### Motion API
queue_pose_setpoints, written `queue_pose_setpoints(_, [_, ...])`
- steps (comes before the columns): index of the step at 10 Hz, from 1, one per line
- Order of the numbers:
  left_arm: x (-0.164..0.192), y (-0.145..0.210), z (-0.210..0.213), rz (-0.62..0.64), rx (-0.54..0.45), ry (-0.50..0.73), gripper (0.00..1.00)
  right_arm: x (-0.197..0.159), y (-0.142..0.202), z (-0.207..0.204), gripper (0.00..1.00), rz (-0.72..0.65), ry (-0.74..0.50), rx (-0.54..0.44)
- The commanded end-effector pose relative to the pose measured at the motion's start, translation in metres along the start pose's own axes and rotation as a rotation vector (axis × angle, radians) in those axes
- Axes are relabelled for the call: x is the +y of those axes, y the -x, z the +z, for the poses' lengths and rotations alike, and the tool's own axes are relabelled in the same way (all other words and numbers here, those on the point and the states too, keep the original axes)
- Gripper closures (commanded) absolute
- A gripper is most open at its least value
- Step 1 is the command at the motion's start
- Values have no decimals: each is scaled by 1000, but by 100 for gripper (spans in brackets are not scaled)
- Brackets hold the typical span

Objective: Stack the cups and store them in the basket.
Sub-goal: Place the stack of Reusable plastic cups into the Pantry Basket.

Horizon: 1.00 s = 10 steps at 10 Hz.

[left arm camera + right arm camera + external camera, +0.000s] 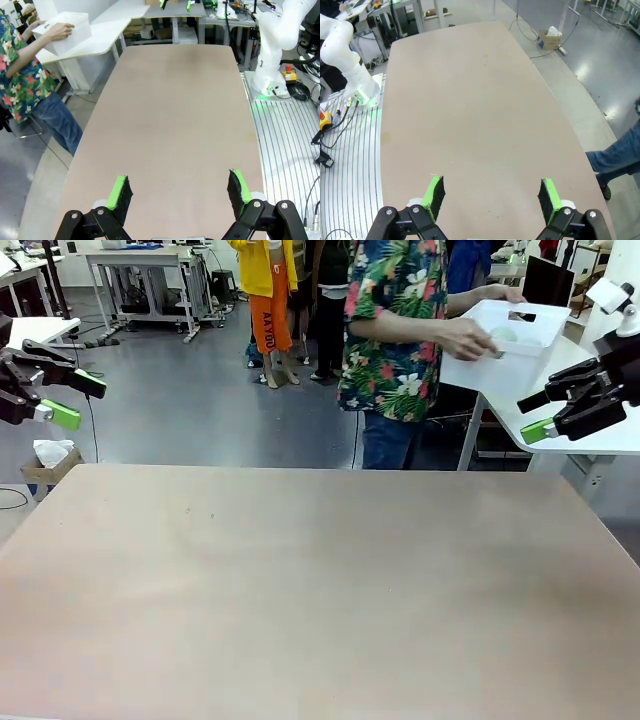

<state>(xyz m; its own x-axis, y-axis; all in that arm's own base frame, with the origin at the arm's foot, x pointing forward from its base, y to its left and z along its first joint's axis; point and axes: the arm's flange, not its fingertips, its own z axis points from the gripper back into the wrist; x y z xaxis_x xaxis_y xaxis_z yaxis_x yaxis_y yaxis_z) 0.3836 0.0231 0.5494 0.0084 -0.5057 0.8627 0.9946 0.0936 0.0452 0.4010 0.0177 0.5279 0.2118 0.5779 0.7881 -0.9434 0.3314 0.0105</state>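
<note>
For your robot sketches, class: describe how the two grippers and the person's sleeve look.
Both the left gripper and right gripper have black angular linkage fingers tipped with bright green pads. The person's sleeve is short, dark, with a colourful floral print.

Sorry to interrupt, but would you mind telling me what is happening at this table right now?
A person at the far side holds the white basket with both hands over a neighbouring white table, beyond the shared table. Something pale lies inside it, too unclear to name. The left gripper and the right gripper hang open at the sides, holding nothing.
</note>
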Motion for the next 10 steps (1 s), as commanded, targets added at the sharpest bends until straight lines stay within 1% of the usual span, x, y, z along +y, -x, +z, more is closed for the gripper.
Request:
queue_pose_setpoints(1, [1,-2,0,2,0,4,0,0,-2,1,0,-13,-1,-7])
queue_pose_setpoints(10, [1,-2,0,2,0,4,0,0,-2,1,0,-13,-1,-7])
